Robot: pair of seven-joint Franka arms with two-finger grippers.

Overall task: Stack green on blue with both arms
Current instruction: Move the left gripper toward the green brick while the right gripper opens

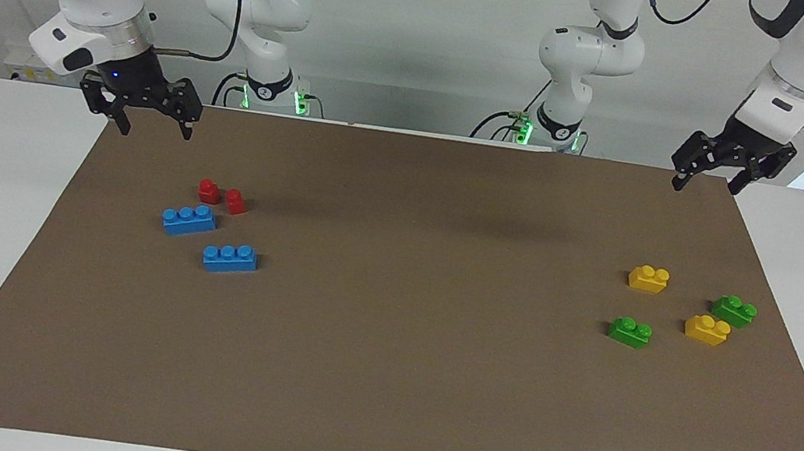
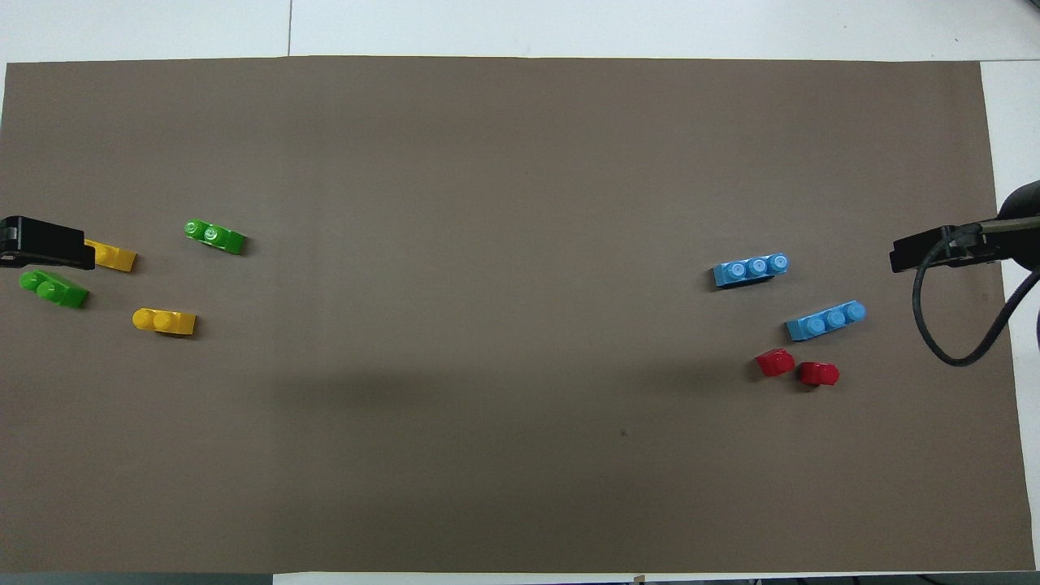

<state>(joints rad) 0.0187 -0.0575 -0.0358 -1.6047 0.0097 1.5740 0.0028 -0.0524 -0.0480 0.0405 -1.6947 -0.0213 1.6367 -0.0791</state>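
both grippers hanging with fingers spread, holding nothing: left gripper (image 1: 728, 171) and right gripper (image 1: 148, 113) over the mat's (image 1: 380, 380) left and right edges; green bricks (image 1: 629, 331) and blue bricks (image 1: 230, 257) lying well apart.

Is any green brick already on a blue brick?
No. Both green bricks lie on the mat near the left arm; the blue bricks lie near the right arm.
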